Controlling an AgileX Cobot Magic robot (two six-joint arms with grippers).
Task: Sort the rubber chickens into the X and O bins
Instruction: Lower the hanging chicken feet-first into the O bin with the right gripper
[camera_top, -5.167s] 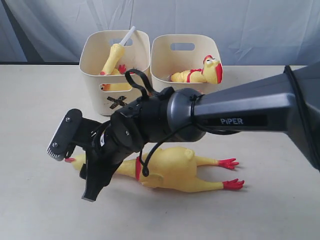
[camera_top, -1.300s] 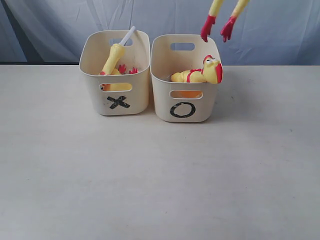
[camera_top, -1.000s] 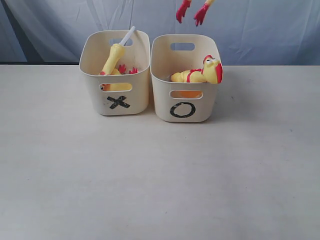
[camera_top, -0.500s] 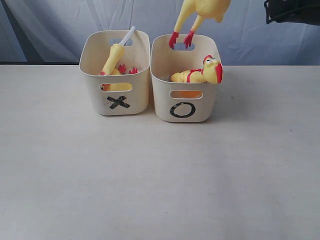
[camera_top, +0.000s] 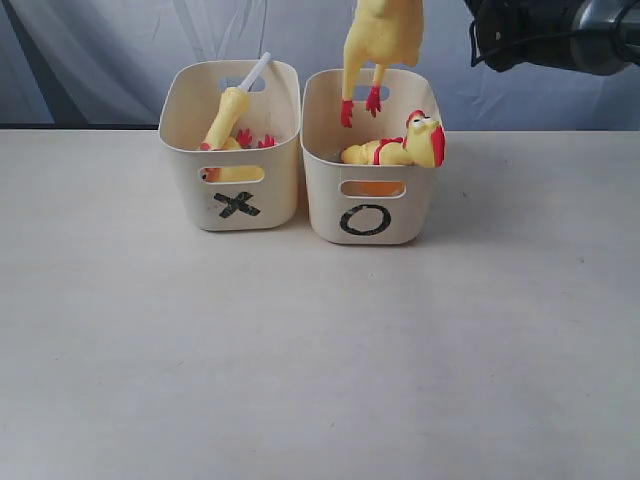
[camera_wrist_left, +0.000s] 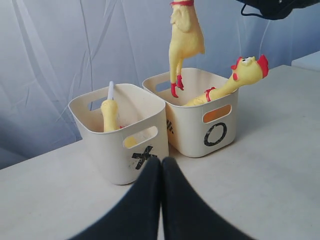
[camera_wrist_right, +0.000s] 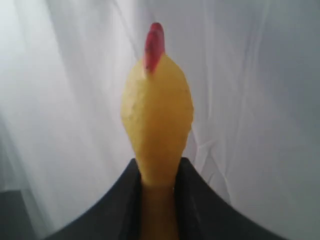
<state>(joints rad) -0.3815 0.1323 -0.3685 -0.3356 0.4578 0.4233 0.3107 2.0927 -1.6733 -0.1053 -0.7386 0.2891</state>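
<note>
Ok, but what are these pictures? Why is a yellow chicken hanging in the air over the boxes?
A two-armed robot took them. One camera sees the whole table; two more sit on its wrists. On the table stand the X bin, holding a slim chicken, and the O bin, holding another chicken. The right end effector, the robot's pinching hand, is shut on the hanging chicken, whose feet dangle over the O bin. The left end effector is shut, holding nothing.
</note>
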